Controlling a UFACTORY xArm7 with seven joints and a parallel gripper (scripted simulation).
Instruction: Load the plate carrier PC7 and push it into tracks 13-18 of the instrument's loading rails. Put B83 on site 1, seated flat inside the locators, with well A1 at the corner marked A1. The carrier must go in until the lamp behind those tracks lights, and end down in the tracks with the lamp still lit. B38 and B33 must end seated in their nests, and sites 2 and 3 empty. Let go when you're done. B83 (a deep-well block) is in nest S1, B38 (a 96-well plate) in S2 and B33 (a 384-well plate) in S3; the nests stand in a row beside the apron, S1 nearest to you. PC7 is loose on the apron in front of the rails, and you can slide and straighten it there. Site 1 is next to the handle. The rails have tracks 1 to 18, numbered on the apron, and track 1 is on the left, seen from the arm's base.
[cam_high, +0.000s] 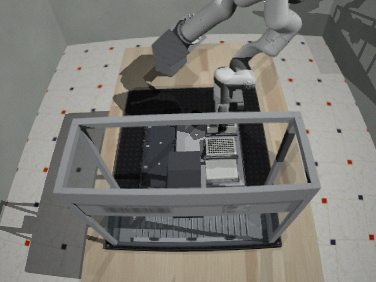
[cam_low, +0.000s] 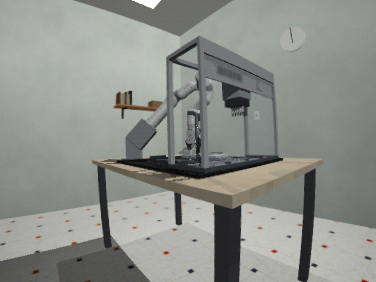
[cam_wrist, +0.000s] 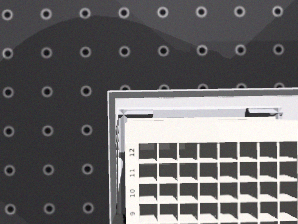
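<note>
The wrist view shows B83 (cam_wrist: 210, 170), a white deep-well block with square wells, still down inside the grey rim of nest S1 (cam_wrist: 200, 97). My gripper (cam_high: 223, 124) stands straight down over S1, partly hidden by the frame's top bar, and is shut on B83; the fingers are out of the wrist view. It also shows in the exterior view (cam_low: 191, 144). B38 (cam_high: 220, 146) sits in S2 and B33 (cam_high: 222, 170) in S3. Carrier PC7 (cam_high: 159, 150) lies dark grey on the apron to the left of the nests.
The grey instrument frame (cam_high: 185, 187) spans the deck, with a dark head block (cam_high: 184, 170) hanging inside. The loading rails (cam_high: 195, 226) lie at the near end. The black perforated deck (cam_wrist: 55, 110) surrounds the nest.
</note>
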